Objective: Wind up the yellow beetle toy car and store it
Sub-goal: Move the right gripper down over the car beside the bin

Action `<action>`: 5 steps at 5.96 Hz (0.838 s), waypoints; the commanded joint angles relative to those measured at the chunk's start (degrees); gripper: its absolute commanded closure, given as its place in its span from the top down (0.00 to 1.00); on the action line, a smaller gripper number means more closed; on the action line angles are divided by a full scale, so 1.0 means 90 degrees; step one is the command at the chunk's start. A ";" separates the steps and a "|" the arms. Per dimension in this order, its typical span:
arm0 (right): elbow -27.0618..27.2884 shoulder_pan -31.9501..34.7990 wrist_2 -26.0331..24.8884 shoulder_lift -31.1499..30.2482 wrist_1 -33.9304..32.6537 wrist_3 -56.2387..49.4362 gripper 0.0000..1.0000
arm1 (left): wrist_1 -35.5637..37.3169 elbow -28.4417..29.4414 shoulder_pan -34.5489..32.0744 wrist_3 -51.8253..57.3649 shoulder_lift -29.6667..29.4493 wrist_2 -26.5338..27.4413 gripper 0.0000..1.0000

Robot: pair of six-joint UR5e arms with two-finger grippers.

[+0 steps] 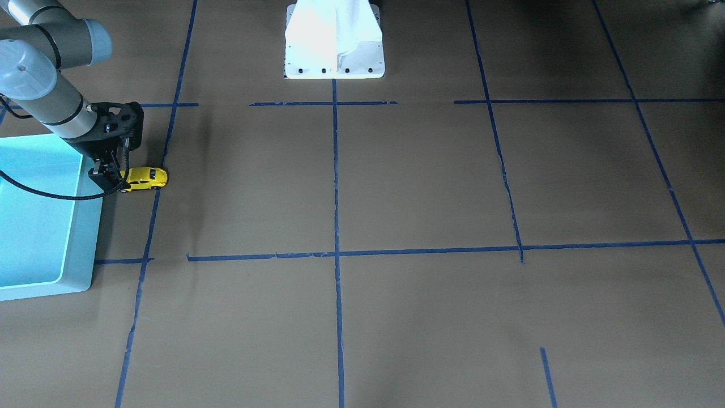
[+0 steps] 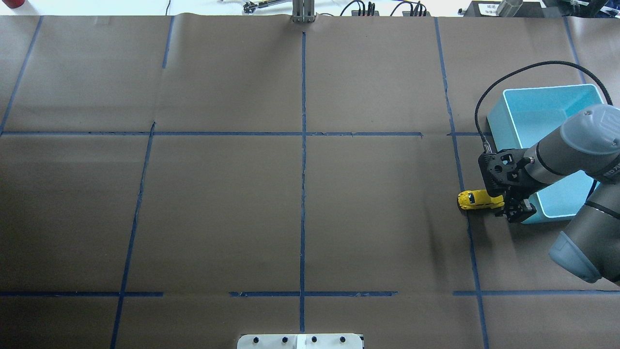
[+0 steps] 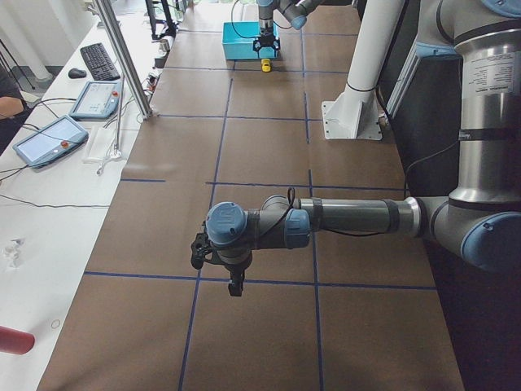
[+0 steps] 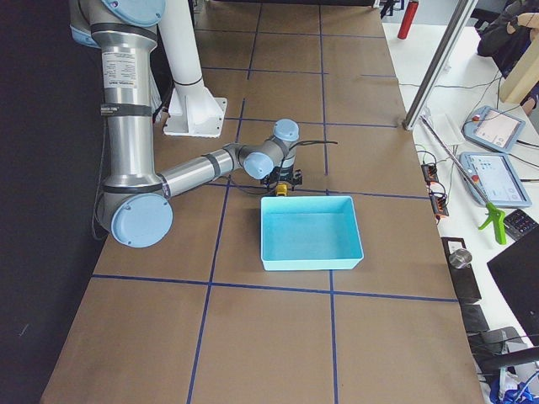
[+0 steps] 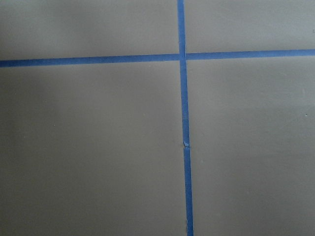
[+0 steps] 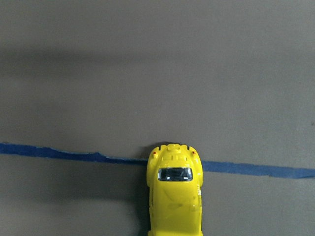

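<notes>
The yellow beetle toy car (image 1: pixel 147 178) stands on its wheels on the brown table, just beside the blue bin (image 1: pixel 85 226), and lies across a blue tape line. My right gripper (image 1: pixel 109 173) is low over the car's end nearest the bin and is open. In the overhead view the car (image 2: pixel 476 199) sticks out leftward from that gripper (image 2: pixel 511 209). The right wrist view shows the car (image 6: pixel 174 191) at bottom centre, with no fingers in view. My left gripper (image 3: pixel 234 285) hangs above bare table far from the car; I cannot tell whether it is open or shut.
The blue bin (image 2: pixel 499 116) looks empty and sits at the table's right side by my right arm. The white robot base (image 1: pixel 334 39) stands at the table's middle edge. Blue tape lines (image 5: pixel 183 123) cross the brown paper. Tablets and a keyboard (image 3: pixel 98 59) lie on a side bench.
</notes>
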 commanded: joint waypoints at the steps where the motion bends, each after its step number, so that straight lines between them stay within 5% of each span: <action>1: -0.0049 -0.0186 -0.0192 -0.0004 0.0006 0.0012 1.00 | -0.0161 -0.0006 -0.0042 -0.0006 0.0077 -0.0014 1.00; 5: -0.0399 -0.0245 -0.0252 0.0259 0.0006 0.0022 1.00 | -0.0386 -0.0192 -0.0043 -0.0025 -0.0077 0.0034 1.00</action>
